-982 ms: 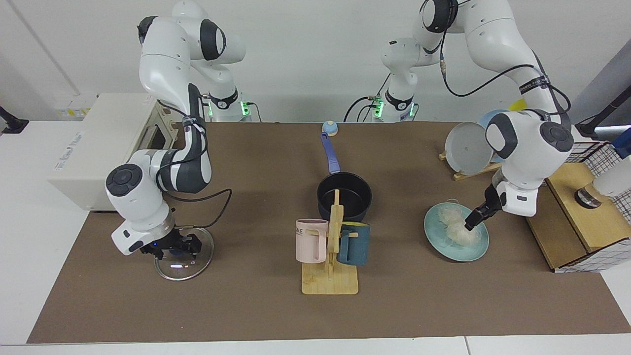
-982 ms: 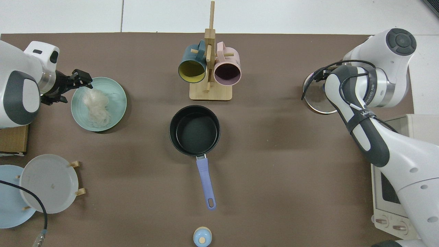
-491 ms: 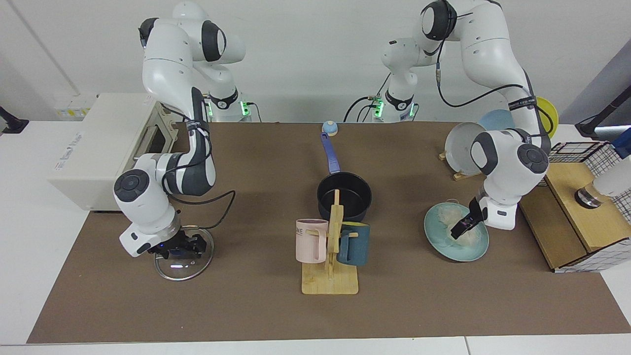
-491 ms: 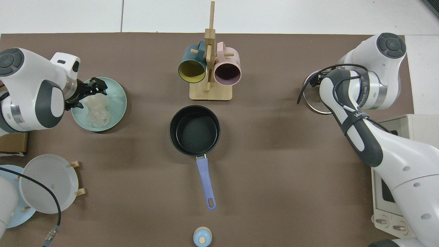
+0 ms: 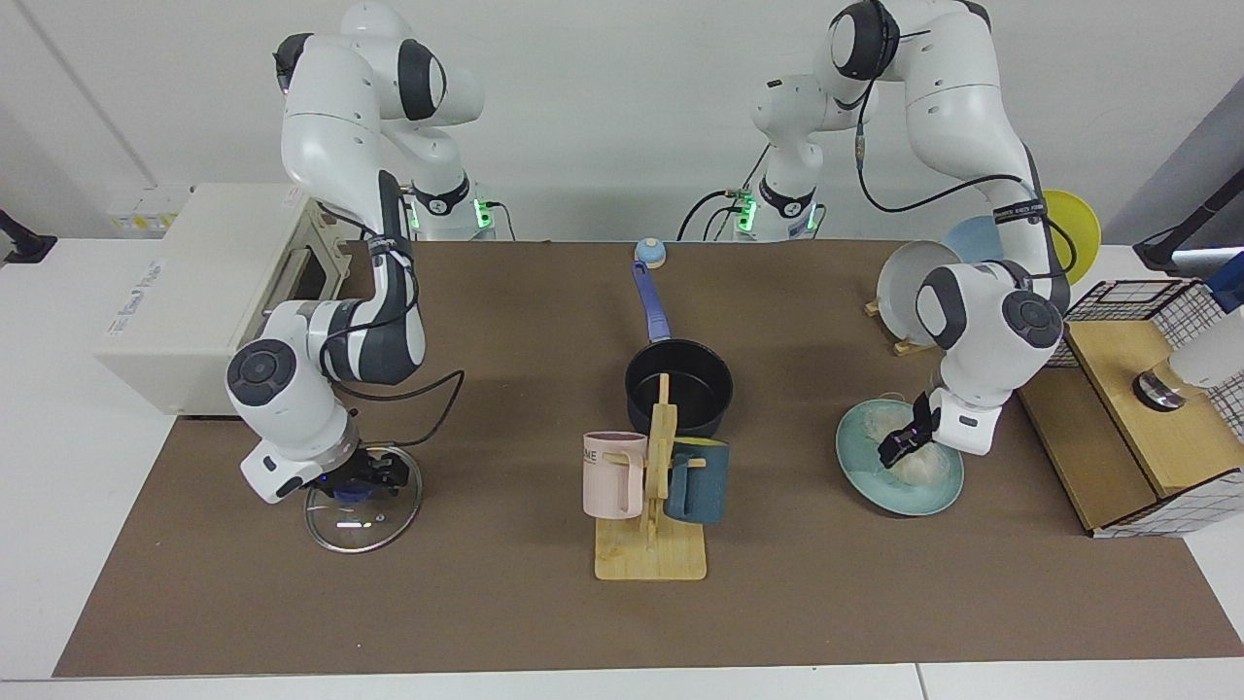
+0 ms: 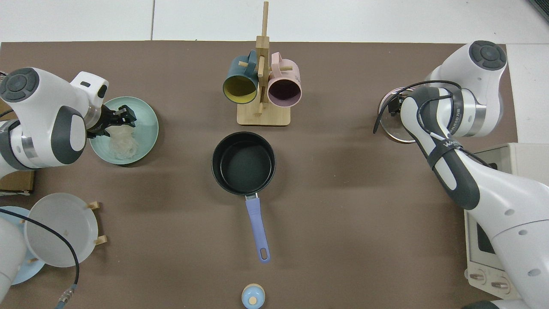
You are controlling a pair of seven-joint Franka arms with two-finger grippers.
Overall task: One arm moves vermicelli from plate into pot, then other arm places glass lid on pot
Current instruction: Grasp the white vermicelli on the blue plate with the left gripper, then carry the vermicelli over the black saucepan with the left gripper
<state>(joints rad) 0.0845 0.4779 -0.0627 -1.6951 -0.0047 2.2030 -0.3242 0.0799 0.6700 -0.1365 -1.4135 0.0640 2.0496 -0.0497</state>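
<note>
Currently, you see the left gripper (image 5: 894, 449) lowered over the plate (image 5: 880, 486), which lies toward one short edge of the tabletop (image 5: 486, 603). Consult the top view: its fingers (image 6: 129, 114) stand apart above the vermicelli (image 6: 122, 143), which rests on the plate (image 6: 148, 128). The facing view hides that gap behind the wrist.

You find the right gripper (image 5: 358, 481) down at the knob of the glass lid (image 5: 362, 525), near the opposite short edge. The facing view shows dark fingers around the blue knob; whether they clamp it cannot be told. From above, the arm covers all but part of the lid's rim (image 6: 386, 128).

You find the pot (image 5: 678, 391) at the centre of the tabletop, its black inside bare in the top view (image 6: 243, 163). In the facing view the mug rack (image 5: 653, 506) screens its near wall.
</note>
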